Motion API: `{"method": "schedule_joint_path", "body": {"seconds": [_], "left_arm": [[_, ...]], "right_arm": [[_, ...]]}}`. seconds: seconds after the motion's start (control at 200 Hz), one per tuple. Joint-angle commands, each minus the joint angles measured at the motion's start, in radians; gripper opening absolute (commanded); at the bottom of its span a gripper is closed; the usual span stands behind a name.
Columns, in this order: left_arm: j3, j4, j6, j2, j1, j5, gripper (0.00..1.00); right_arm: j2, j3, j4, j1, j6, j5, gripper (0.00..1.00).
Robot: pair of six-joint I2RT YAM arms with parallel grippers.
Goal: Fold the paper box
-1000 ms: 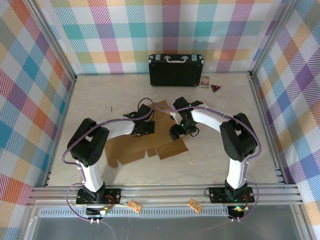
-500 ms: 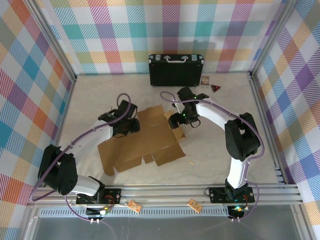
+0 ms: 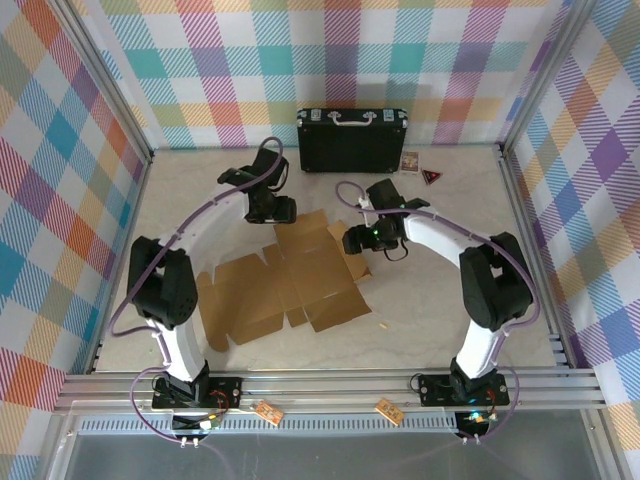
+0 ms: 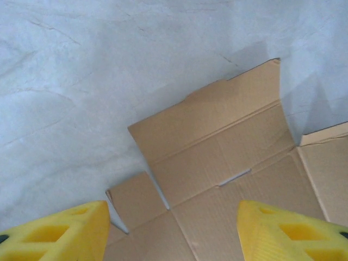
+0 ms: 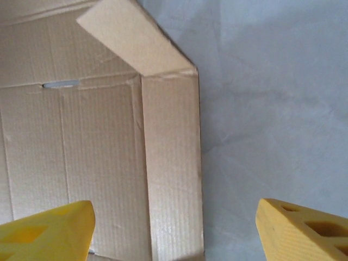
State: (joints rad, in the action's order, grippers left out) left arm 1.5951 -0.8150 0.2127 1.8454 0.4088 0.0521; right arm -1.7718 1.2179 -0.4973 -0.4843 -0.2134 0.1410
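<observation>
On the table (image 3: 450, 290), seen from above, the box (image 3: 290, 275) lay as a flat die-cut sheet near the middle, no wall yet raised. Within the last second the left gripper (image 3: 272, 210) had swung from over the sheet's middle to its far edge and let go, while the right gripper (image 3: 358, 240) stayed at the sheet's right edge; by my judgement the folding had barely begun and both arms were lining up on flaps. At the left wrist, the yellow fingers (image 4: 60, 234) stood apart and empty above matte brown corrugated card (image 4: 228, 157), scored with creases and cut by a narrow slot. At the right wrist, the claw (image 5: 174, 234) gaped wide, holding nothing, over ribbed card (image 5: 81, 152) whose corner flap (image 5: 130, 38) tilted up.
</observation>
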Motion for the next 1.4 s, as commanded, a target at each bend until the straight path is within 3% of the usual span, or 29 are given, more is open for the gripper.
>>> {"method": "schedule_joint_path", "body": {"seconds": [0.0, 0.065, 0.205, 0.43, 0.785, 0.92, 1.085, 1.19, 1.285, 1.395], "left_arm": [[0.009, -0.101, -0.123, 0.042, -0.051, -0.05, 0.63], [-0.006, -0.098, -0.175, 0.058, -0.077, -0.124, 0.64], [-0.017, -0.105, -0.258, 0.095, -0.104, -0.098, 0.64], [0.04, -0.116, -0.318, 0.196, -0.128, -0.224, 0.62], [-0.019, -0.018, -0.314, 0.265, -0.127, -0.236, 0.59], [-0.035, -0.025, -0.302, 0.26, -0.12, -0.243, 0.5], [-0.067, -0.037, -0.264, 0.219, -0.102, -0.21, 0.28], [-0.092, -0.035, -0.243, 0.195, -0.099, -0.213, 0.27], [-0.067, -0.074, -0.233, 0.206, -0.099, -0.204, 0.27], [-0.058, -0.065, -0.201, 0.178, -0.114, -0.207, 0.29]], "right_arm": [[0.051, -0.067, 0.147, -0.001, -0.12, 0.038, 0.77], [0.065, -0.086, 0.163, 0.0, -0.137, 0.001, 0.78], [0.074, -0.086, 0.154, -0.001, -0.135, 0.0, 0.78], [0.058, -0.087, 0.149, -0.004, -0.122, 0.034, 0.78], [0.083, -0.116, 0.154, -0.004, -0.112, 0.04, 0.78], [0.084, -0.116, 0.149, -0.004, -0.109, 0.045, 0.78], [0.115, -0.124, 0.145, -0.004, -0.113, 0.043, 0.77], [0.159, -0.129, 0.133, -0.007, -0.12, 0.056, 0.73], [0.213, -0.149, 0.162, -0.027, -0.136, 0.17, 0.66], [0.203, -0.146, 0.179, -0.141, -0.164, 0.238, 0.61]]}}
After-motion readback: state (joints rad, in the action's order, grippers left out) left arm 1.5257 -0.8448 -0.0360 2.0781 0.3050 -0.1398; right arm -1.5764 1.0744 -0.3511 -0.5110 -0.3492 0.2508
